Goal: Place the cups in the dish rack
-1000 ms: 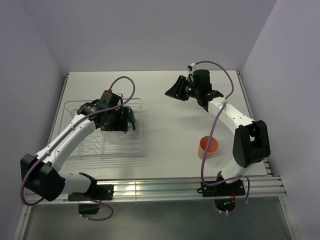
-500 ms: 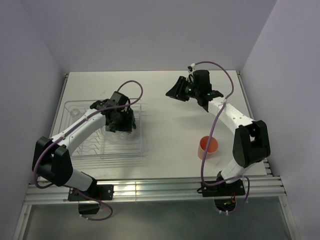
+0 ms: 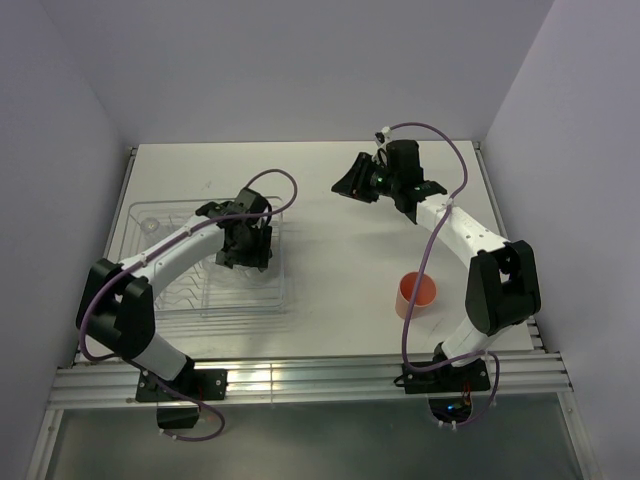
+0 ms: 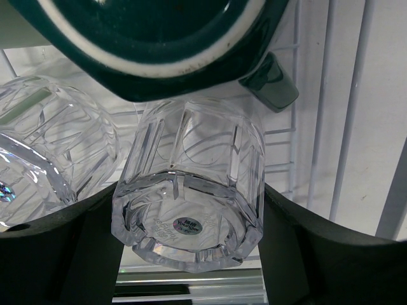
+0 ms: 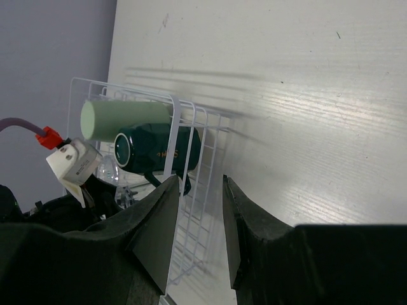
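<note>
Over the clear wire dish rack (image 3: pixel 150 215), the left arm has been folding in: across the last second its elbow and shoulder link have swung in toward the rack, while the left gripper (image 3: pixel 245 245) has sunk and crept a touch to the right above the rack's right-hand end. That looks like a settling move rather than a carry, so this cup is likely about to be set down.

On the wrist view, the gripper is closed on a clear faceted glass (image 4: pixel 187 190), a dark finger pressed to each side and the thick base facing the camera. Just beyond it lies the dark teal mug with a cream ring on its upturned base, and a second clear glass (image 4: pixel 44 140) sits close on the left, both already in the rack. The pale green tumbler (image 5: pixel 124 119) stands upside down right beside the mug.

Across the surface (image 3: pixel 340 270), the right arm hasn't budged. It is stretched out toward the far middle, with the right gripper (image 3: pixel 348 183) turned to face the rack, its jaws parted and nothing between them.

One cup is plainly left outside: the salmon-pink tumbler (image 3: pixel 416 293) stands upright on the surface near the right arm, well apart from the rack.
</note>
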Action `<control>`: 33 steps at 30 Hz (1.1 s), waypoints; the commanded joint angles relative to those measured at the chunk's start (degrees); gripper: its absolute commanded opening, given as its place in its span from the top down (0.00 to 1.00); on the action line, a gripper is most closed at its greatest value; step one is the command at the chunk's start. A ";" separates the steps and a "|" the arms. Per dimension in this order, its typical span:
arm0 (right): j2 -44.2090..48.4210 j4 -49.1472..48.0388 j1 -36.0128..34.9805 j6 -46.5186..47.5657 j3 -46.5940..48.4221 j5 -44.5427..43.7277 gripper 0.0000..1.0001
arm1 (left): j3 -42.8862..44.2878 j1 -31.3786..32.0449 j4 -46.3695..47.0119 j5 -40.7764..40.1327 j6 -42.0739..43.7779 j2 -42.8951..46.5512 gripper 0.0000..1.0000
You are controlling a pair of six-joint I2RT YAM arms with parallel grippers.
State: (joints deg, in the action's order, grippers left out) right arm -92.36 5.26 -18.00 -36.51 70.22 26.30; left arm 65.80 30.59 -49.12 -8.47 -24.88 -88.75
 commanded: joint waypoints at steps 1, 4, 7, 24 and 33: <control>1.74 -0.69 0.25 0.83 1.94 -0.38 0.59 | 1.17 0.70 0.35 -1.99 -0.34 -0.37 0.79; 1.57 -0.69 0.16 0.74 1.85 -0.29 0.59 | 1.26 1.05 0.17 -2.60 -0.43 -0.72 0.62; 1.48 -0.69 0.25 0.74 1.85 -0.20 0.59 | 1.35 1.31 0.08 -3.30 -0.69 -0.81 0.41; 1.65 -0.25 0.25 0.83 2.12 -0.46 0.59 | 1.96 2.98 -0.62 -5.33 -1.31 -1.08 0.20; 2.09 0.28 0.25 0.92 2.29 -0.64 0.59 | 2.31 3.60 -0.80 -5.51 -1.48 -0.28 0.19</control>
State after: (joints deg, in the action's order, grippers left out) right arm -92.36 5.39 -18.00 -36.51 70.22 26.30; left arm 66.04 33.58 -49.39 -13.04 -25.39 -89.91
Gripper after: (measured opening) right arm 0.411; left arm 0.803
